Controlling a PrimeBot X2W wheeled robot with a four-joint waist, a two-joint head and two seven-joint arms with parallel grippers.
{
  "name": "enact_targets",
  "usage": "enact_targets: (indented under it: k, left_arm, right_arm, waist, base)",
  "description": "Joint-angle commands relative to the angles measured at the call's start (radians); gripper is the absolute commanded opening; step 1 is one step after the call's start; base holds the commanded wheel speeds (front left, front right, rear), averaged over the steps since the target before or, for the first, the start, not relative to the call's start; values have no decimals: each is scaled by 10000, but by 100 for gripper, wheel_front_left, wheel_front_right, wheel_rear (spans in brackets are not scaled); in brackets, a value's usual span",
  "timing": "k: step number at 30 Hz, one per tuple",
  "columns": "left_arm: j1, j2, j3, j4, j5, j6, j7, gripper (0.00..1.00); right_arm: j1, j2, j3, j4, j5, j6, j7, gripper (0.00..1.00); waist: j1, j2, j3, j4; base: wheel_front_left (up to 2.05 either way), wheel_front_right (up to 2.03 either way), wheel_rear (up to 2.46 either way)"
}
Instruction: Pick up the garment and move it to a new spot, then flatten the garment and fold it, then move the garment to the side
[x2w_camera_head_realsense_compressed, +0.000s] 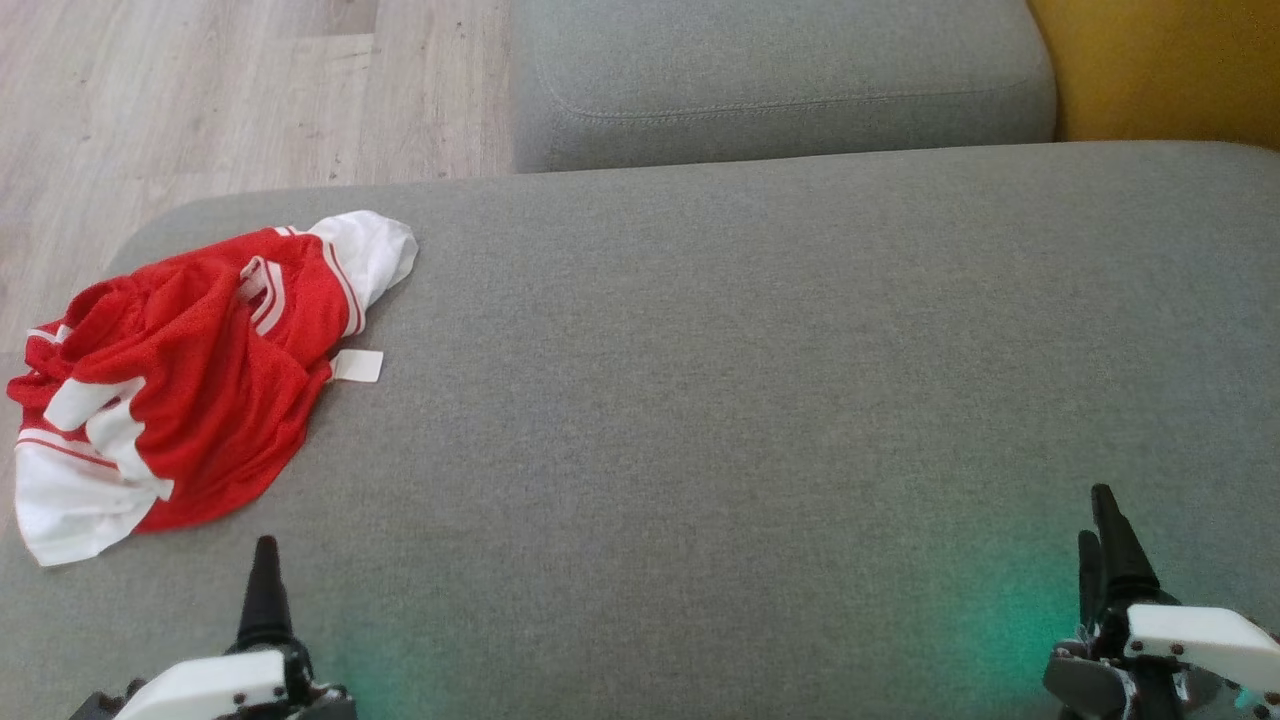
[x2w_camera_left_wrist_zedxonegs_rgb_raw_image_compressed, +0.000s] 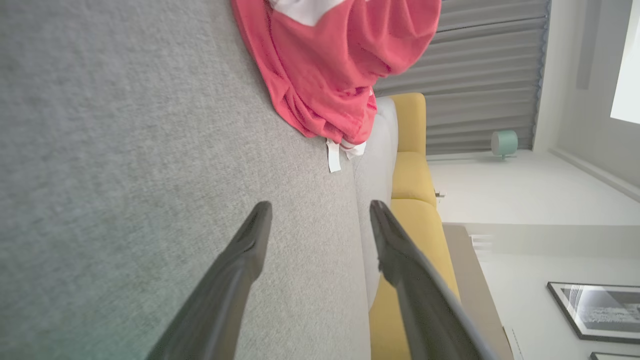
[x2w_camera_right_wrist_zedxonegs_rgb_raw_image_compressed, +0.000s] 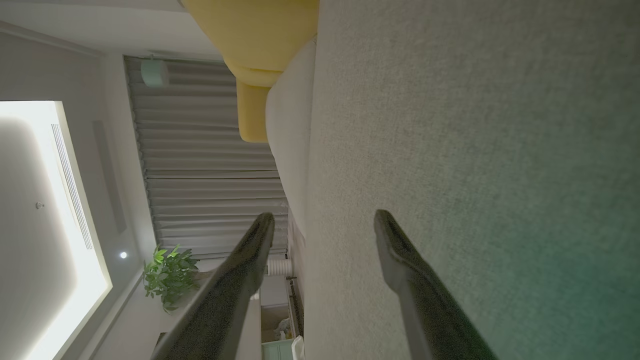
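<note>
Red-and-white garment (x2w_camera_head_realsense_compressed: 190, 370) lies crumpled at far left of grey sofa seat (x2w_camera_head_realsense_compressed: 760, 380). White label (x2w_camera_head_realsense_compressed: 357, 366) lies flat on seat, touching red fabric's edge; any writing on it too small to read. Left pincer (x2w_camera_left_wrist_zedxonegs_rgb_raw_image_compressed: 320, 207): fingers apart, holding nothing, near garment, not touching. Right pincer (x2w_camera_right_wrist_zedxonegs_rgb_raw_image_compressed: 325, 217): fingers apart, holding nothing, over bare seat, well apart from garment.

The left gripper (x2w_camera_left_wrist_zedxonegs_rgb_raw_image_compressed: 320, 206) stood at six o'clock, its two dark fingers spread wide over the grey cushion (x2w_camera_left_wrist_zedxonegs_rgb_raw_image_compressed: 125, 150); the crumpled red-and-white garment (x2w_camera_left_wrist_zedxonegs_rgb_raw_image_compressed: 340, 65) lay at twelve o'clock, well apart; its white tag (x2w_camera_left_wrist_zedxonegs_rgb_raw_image_compressed: 333, 156) touched the cushion.
</note>
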Motion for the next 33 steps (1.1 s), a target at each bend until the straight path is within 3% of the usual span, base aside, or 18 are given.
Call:
enact_targets:
  k: [1, 33]
  left_arm:
    - [-402, 29, -96, -415, 380, 81, -129, 100]
    - [-496, 46, -1081, -1228, 4666, 918, -1048, 100]
  right_arm:
    - [-422, -40, 87, -322, -429, 30, -169, 100]
    - [-475, -53, 1155, -870, -4850, 44, -1080, 100]
  waist:
    - [0, 0, -7, 3]
    - [0, 0, -142, 20]
  base:
    - [0, 0, 0]
    - [0, 0, 0]
